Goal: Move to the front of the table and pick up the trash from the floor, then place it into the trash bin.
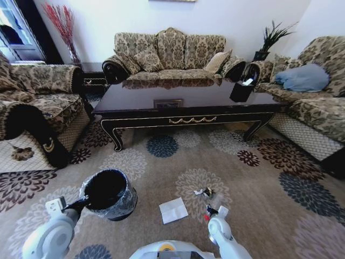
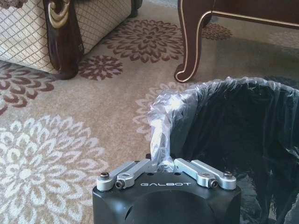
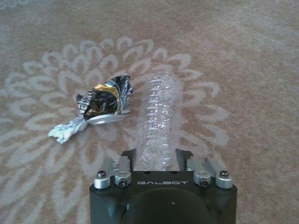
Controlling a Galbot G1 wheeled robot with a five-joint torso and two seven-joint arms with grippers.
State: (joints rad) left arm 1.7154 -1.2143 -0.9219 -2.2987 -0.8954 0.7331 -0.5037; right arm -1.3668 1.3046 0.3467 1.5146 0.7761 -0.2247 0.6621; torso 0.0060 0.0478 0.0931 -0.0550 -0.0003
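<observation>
The dark glossy table (image 1: 188, 116) stands across the carpet ahead of me. The black trash bin (image 1: 108, 194) with its crinkly liner sits on the floor at my left. My left gripper (image 1: 81, 204) (image 2: 161, 163) is shut on the liner at the trash bin's rim (image 2: 163, 121). The trash lies to its right: a flat white paper sheet (image 1: 173, 209) and small scraps (image 1: 204, 191). Low over the carpet, my right gripper (image 1: 209, 212) (image 3: 159, 161) is closing on a crushed clear plastic bottle (image 3: 159, 121). Beside the bottle lie a crumpled dark-silver wrapper (image 3: 105, 100) and a twisted white scrap (image 3: 65, 131).
Patterned sofas stand to the left (image 1: 32, 102), behind the table (image 1: 167, 54) and to the right (image 1: 312, 91). A small dark box (image 1: 241, 90) sits on the table's right end. A carved table leg (image 2: 189, 42) and a sofa corner (image 2: 63, 37) stand beyond the bin.
</observation>
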